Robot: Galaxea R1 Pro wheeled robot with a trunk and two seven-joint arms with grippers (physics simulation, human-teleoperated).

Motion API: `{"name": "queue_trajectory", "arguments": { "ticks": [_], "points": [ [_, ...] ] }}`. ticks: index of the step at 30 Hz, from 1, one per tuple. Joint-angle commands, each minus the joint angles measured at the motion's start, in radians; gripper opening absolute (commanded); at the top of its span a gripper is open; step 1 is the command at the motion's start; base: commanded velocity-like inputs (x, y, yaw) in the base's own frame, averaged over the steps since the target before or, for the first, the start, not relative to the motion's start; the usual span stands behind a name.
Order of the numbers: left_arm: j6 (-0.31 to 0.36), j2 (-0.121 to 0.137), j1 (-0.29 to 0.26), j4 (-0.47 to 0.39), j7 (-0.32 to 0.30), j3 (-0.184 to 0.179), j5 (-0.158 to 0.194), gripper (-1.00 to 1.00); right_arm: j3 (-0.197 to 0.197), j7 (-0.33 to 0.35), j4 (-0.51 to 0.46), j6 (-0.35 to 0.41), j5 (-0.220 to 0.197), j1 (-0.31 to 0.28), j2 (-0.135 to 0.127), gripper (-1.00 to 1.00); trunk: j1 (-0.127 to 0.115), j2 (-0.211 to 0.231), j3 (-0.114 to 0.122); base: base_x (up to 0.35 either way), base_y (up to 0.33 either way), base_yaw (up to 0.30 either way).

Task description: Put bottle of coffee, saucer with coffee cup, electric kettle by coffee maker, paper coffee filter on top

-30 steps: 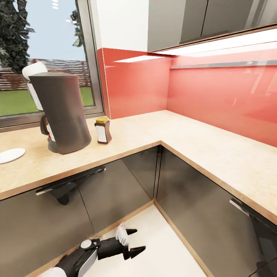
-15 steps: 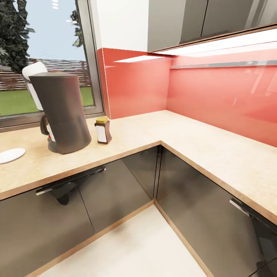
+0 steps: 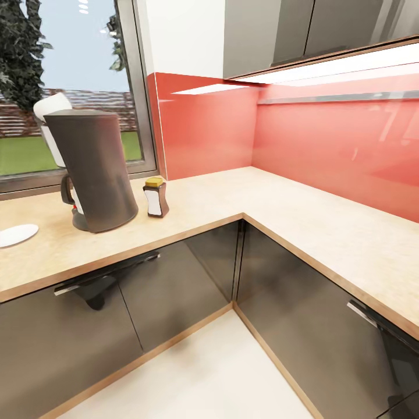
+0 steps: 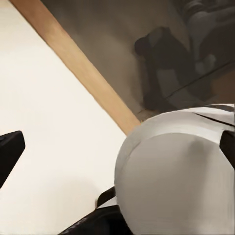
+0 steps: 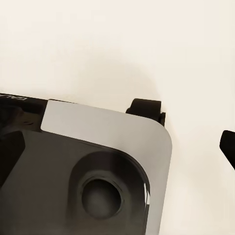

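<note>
Dark bottle of coffee (image 3: 156, 198) upright

Coffee maker (image 3: 93, 169) stood on the countertop (image 3: 233, 201) in front of the window (image 3: 64, 87). Bottle of coffee (image 3: 156, 198) sat just right of it, saucer (image 3: 16, 235) to its left, apart. Countertop turned a corner to the right; cabinets (image 3: 174, 285) below, floor (image 3: 215, 378) in front.

You're looking at a home kitchen: an L-shaped wood-grain countertop (image 3: 302, 224) over glossy dark grey cabinet fronts (image 3: 174, 291), a red glass backsplash (image 3: 326, 145), lit wall cabinets (image 3: 308, 29) above, and a window (image 3: 64, 87) onto lawn and trees. A coffee maker (image 3: 93, 169), bottle of coffee (image 3: 156, 198) and saucer (image 3: 16, 234) sit on top.
</note>
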Motion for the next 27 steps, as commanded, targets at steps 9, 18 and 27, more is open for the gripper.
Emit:
{"name": "queue_trajectory", "arguments": {
  "ticks": [9,18,27],
  "points": [
    [-0.006,0.006,0.031,0.0,0.0,0.037,0.01,1.0,-0.01,0.001,0.002,-0.005,0.01,-0.001,-0.001,1.0,0.0,0.0,-0.001,0.0,0.0,0.0],
    [-0.006,0.007,0.033,-0.001,-0.003,0.085,0.01,1.0,-0.009,0.002,0.002,-0.004,0.01,-0.001,-0.001,1.0,0.0,0.0,-0.001,0.0,0.0,0.0],
    [-0.005,0.007,0.033,-0.001,-0.002,0.086,0.01,1.0,-0.01,0.002,0.002,-0.004,0.01,-0.001,-0.001,1.0,0.0,0.0,-0.001,0.0,0.0,0.003]
  ]
}}
